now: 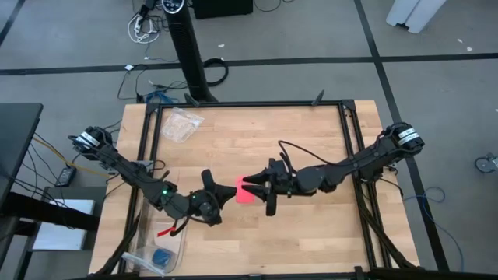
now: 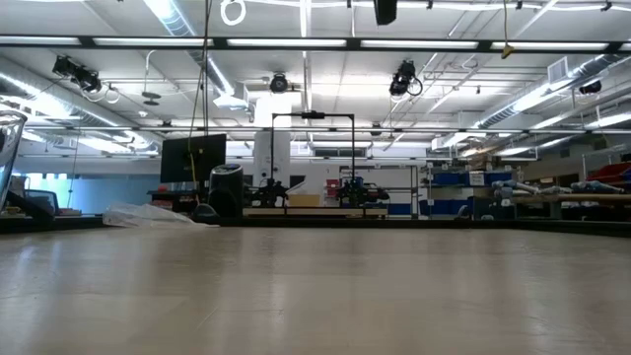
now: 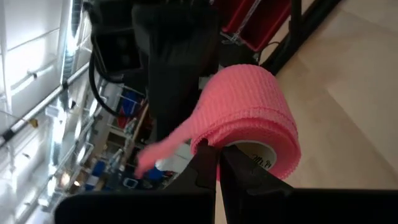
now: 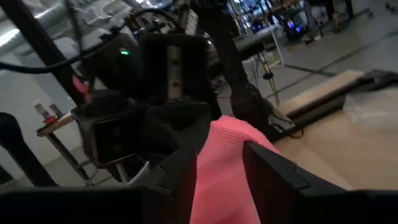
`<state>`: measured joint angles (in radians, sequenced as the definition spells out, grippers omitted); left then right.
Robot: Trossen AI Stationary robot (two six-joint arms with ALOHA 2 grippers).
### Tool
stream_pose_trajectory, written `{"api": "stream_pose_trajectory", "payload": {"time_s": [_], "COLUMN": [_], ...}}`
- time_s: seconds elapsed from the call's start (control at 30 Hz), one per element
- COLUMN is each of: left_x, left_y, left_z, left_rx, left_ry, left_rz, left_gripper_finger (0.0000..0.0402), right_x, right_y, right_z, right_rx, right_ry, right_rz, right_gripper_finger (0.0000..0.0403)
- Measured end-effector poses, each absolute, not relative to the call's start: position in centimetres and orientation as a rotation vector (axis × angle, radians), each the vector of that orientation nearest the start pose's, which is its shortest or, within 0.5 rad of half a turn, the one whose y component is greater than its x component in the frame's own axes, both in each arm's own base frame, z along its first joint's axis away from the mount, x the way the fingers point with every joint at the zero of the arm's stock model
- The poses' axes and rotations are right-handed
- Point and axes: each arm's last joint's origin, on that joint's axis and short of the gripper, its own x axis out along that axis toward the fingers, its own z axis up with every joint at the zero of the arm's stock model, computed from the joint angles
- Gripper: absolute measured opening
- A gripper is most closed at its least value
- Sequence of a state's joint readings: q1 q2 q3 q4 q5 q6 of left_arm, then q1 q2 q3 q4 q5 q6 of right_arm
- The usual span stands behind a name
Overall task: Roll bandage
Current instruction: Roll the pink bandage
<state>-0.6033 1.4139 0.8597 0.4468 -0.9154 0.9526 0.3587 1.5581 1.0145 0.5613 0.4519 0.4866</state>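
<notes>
Bandage: a pink-red band of ribbed, stretchy weave, wound into a compact roll on a pale core; held above mid-table between the two grippers, with a loose flat tail spread toward the right arm.
Left gripper: dark fingers pressed together on the roll's edge, the fabric pinched between them; placed left of table centre.
Right gripper: dark blocky fingers set narrowly apart with the pink tail lying between them; whether the pads actually press the fabric is hard to tell from the wrist view. It is placed just right of table centre, facing the left gripper.
Table: pale wood planks, smooth and matt, bordered by a black metal frame.
Bag: a crinkled clear plastic bag, lying flat at the far left corner, well apart from the grippers.
Tray: a clear plastic container at the near left edge, with a small blue object inside.
Room: grey floor with dark seams is seen around the table in the high view; a wide workshop with ceiling lights, shelving and black frames is seen in the low view.
Open room: the far half apart from the bag and the right side of the table are left bare; the grippers meet near the middle, away from every edge.
</notes>
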Motion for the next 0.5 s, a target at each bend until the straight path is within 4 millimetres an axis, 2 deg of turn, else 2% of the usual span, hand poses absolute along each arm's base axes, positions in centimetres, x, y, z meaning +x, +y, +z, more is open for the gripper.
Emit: {"api": "stream_pose_trajectory", "payload": {"time_s": [0.27,0.5], "left_x": [26.15,25.99], "left_y": [-15.40,-15.50], "left_z": [27.62,27.36], "left_rx": [1.200,1.246], "left_ry": [0.273,0.304], "left_rz": [0.261,0.259], "left_gripper_finger": [0.0008,0.0008], "right_x": [33.49,33.25], "right_y": [10.52,10.66], "right_z": [28.60,29.00], "right_rx": [0.531,0.476], "right_ry": [0.028,0.039], "right_rz": [-0.133,-0.072], "right_gripper_finger": [0.0134,0.0135]}}
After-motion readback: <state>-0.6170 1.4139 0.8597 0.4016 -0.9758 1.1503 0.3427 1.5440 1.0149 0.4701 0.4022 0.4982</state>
